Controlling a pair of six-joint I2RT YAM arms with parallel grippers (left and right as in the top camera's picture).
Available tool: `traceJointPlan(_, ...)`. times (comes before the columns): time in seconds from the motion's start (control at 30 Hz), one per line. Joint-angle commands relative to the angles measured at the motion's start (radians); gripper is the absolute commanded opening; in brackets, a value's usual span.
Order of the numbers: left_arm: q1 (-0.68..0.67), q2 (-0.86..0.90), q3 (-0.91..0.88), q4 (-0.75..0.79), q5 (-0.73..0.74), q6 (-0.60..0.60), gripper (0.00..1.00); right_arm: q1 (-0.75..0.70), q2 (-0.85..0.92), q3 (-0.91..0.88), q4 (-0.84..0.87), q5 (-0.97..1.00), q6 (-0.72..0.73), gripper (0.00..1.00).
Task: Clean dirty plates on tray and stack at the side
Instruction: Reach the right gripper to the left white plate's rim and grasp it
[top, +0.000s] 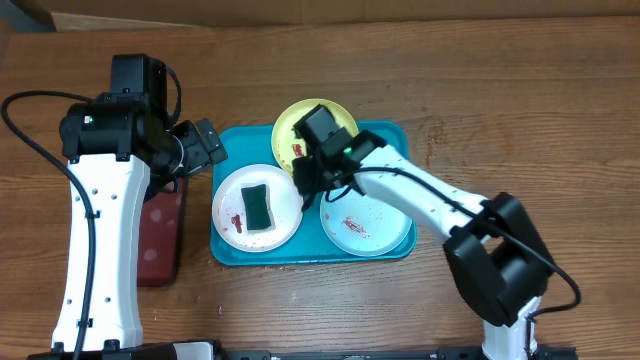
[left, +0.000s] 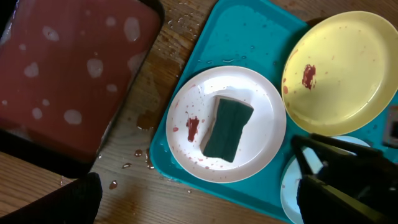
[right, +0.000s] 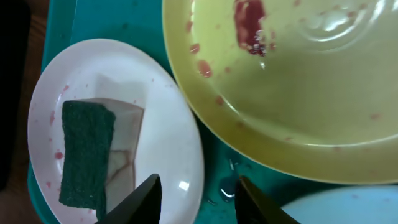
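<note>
Right gripper (top: 303, 183) hangs low over the turquoise tray (top: 300, 253), in the space between the three plates. Its fingers stand apart and hold nothing. Left gripper (top: 207, 146) is wide open and empty, near the tray's far left corner. On the tray, the yellow-green plate (top: 290, 125) lies at the back, the white plate (top: 228, 195) at the front left and the mint plate (top: 368, 232) at the front right. All have reddish smears.

From the left wrist, the white plate carries a dark green sponge (left: 227, 127) in its centre, with a red blot beside it. The yellow-green plate has one red blot. Pale spots cover the dark red tray (left: 68, 74).

From the right wrist, two dark fingertips (right: 146, 199) stand apart above the white plate's rim and the bare tray. The yellow-green plate shows a red smear and pink spots.
</note>
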Motion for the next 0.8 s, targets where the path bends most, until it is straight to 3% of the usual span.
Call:
traceJointPlan(0.0, 0.002, 0.003, 0.002, -0.003, -0.009, 0.019, 1.0, 0.031, 0.033, 0.009, 0.024, 0.035, 0.012, 0.4)
traceJointPlan(0.5, 0.0, 0.007, 0.002, -0.021, 0.018, 0.039, 1.0, 0.039, 0.079, -0.005, 0.047, 0.11, 0.012, 0.36)
traceJointPlan(0.77, 0.0, 0.021, -0.025, -0.015, 0.027, 0.061, 1.0, 0.04, 0.123, -0.005, 0.038, 0.109, 0.016, 0.28)
